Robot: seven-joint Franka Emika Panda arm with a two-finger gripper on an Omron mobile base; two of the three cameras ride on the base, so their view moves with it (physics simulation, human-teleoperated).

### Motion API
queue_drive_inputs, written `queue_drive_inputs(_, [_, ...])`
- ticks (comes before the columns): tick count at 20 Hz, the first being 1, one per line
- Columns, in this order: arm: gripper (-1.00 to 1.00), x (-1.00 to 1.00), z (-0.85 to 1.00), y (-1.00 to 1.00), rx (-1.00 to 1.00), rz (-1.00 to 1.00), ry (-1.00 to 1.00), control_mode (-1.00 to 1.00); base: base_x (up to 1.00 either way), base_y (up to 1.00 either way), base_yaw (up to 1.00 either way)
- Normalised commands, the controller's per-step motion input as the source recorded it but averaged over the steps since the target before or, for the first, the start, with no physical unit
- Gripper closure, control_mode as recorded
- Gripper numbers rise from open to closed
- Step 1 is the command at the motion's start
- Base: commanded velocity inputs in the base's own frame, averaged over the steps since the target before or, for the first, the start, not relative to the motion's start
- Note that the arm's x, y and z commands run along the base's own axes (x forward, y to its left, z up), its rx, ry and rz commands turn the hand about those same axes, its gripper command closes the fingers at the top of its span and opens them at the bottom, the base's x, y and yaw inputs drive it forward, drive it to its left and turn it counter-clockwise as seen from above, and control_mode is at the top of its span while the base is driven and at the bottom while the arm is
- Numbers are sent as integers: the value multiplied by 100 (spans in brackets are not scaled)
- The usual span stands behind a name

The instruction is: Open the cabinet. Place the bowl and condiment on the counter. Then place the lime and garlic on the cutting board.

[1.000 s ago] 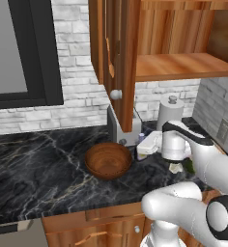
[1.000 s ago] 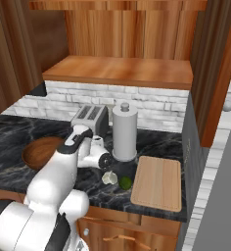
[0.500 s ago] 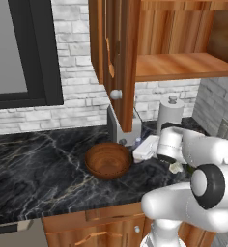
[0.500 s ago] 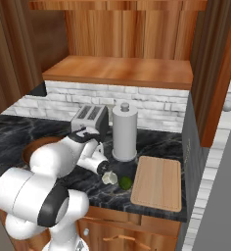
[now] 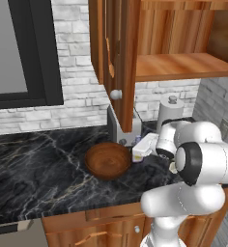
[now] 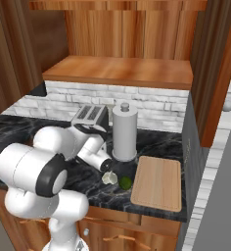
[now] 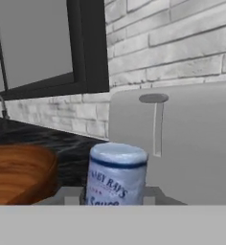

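Over on the left the black marble counter [image 5: 38,164] already carries the wooden bowl [image 5: 107,160], sitting flat in front of the toaster [image 6: 90,115] with nothing touching it, so that part looks finished. Above it the cabinet [image 5: 120,48] door stands swung wide and the shelf inside looks bare from here, which suggests the opening step is done too.

Just right of the bowl the gripper [image 5: 141,153] is down low, at counter height. From the hand's own camera the little sauce bottle [image 7: 116,174] with its pale label fills the space right in front of the fingers, close to the toaster's face. The bottle seems to sit at counter level, but I cannot tell whether the jaws are clamped on it, letting go, or simply parked around it; the fingertips themselves are hidden. My guess is the condiment is being set down or has only just landed.

Further right, the garlic [image 6: 108,177] and the lime [image 6: 125,182] lie side by side on the marble, near the paper-towel roll [image 6: 125,131]. The cutting board [image 6: 157,182] beside them has nothing on it, so both of those moves are left to do.
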Motion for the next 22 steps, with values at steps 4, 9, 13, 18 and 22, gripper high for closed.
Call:
queue_drive_inputs(4, [-100, 0, 0, 0, 0, 0, 0, -100, 0, 0, 0])
queue_drive_inputs(9, [-100, -1, 2, 0, 0, 0, -1, -100, 0, 0, 0])
queue_drive_inputs(13, [-100, -12, 8, -10, 0, 0, 0, -100, 0, 0, 0])
queue_drive_inputs(18, [-100, -24, 8, -32, -1, -1, 2, -100, 0, 0, 0])
queue_drive_inputs(22, [-100, -20, 24, -39, -2, -5, 9, -100, 0, 0, 0])
